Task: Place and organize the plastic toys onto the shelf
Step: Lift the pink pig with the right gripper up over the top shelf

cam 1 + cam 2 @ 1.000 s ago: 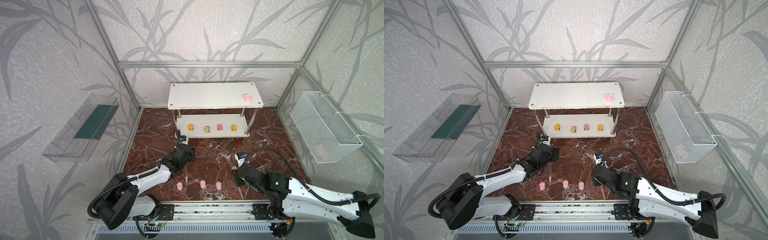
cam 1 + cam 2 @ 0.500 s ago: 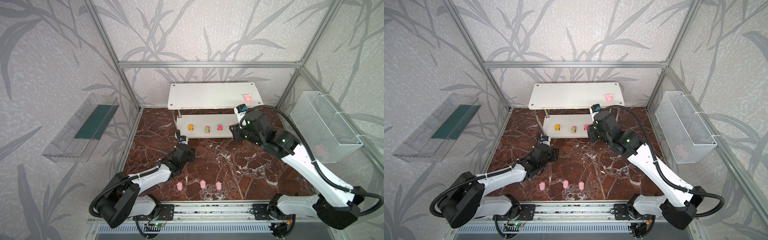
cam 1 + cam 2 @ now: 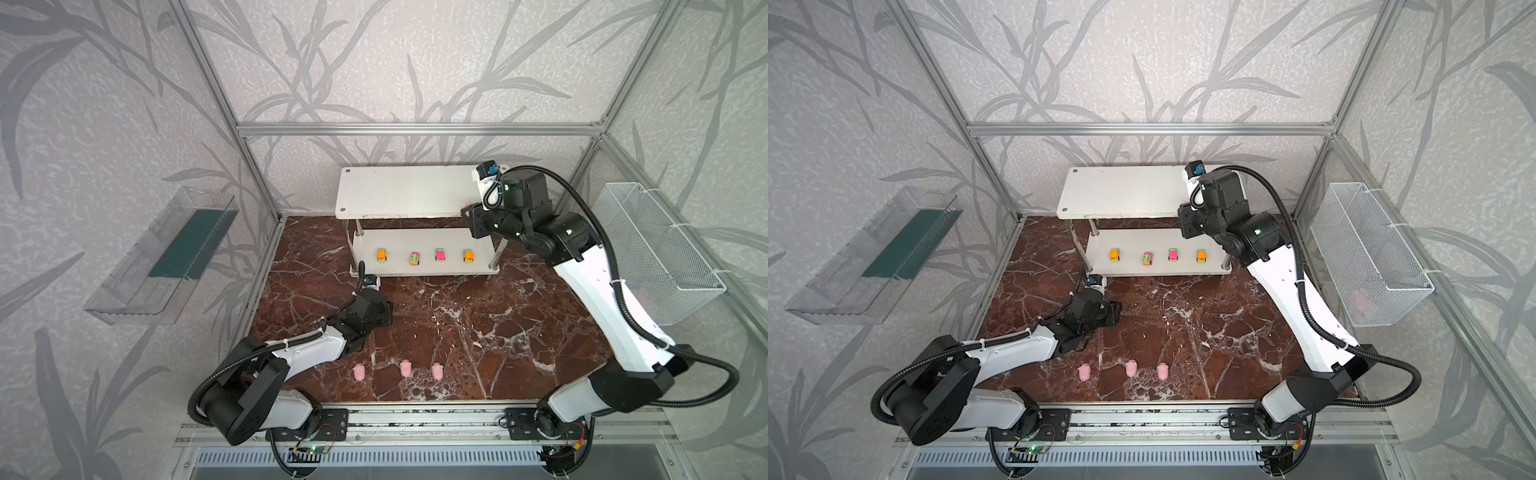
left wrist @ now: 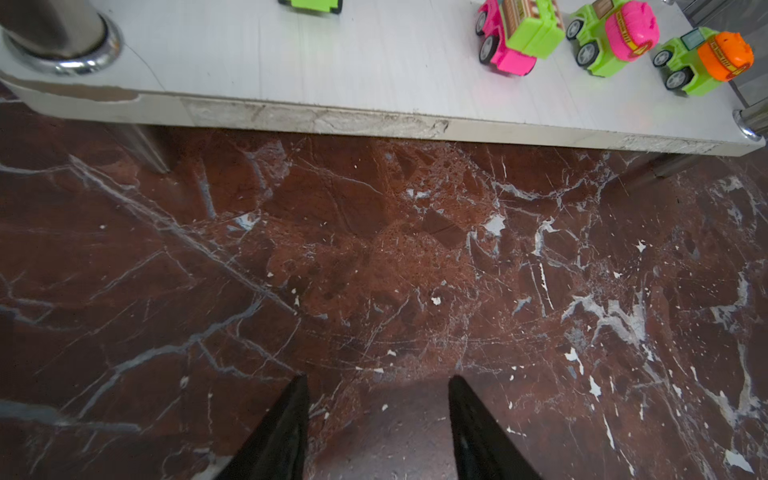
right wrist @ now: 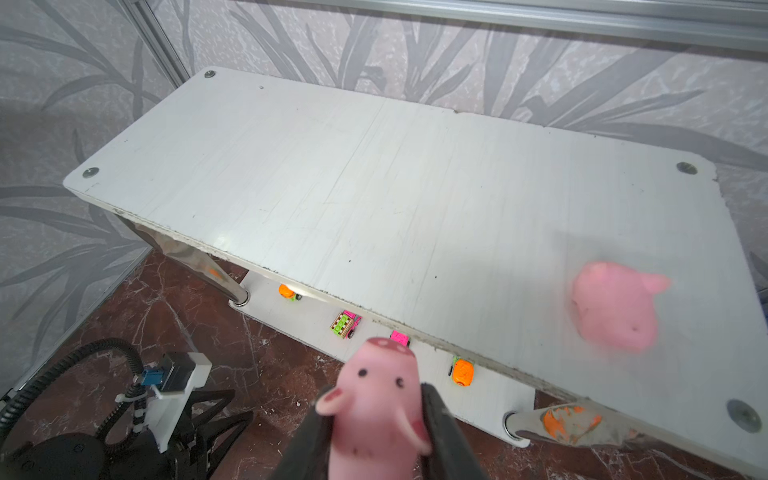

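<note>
Within the last second the right arm has swung up from the front of the red-brown marble counter point(image 3: 478, 324) to the right end of the white two-tier shelf with chrome posts point(image 3: 399, 191), carrying a pale-pink plastic pig figurine point(image 5: 374, 365) with it. I read this as the transport leg of one more placement. The pig is off the counter and hangs at the front edge of the shelf's top tier, not yet set down.

The right hand point(image 5: 375, 395) is partly open, its dark fingers point(image 5: 307, 440) pinching the pig by its flanks, with the pig upright. A second pink pig point(image 5: 611, 307), blurred in the right wrist view, already sits on the top tier near its right end, apart from the held one.

The left arm has moved only slightly. The left hand point(image 4: 378, 378) hovers low over the counter just in front of the shelf's lower tier, fingers partly spread with nothing between them.

Four small plastic toy cars in orange, hot pink and lime green point(image 3: 414, 258) stand in a row on the lower tier. Three more pink pigs point(image 3: 405, 368) lie in a row on the counter, well in front of the shelf, so the cars look finished and the pigs are the remaining work.
</note>
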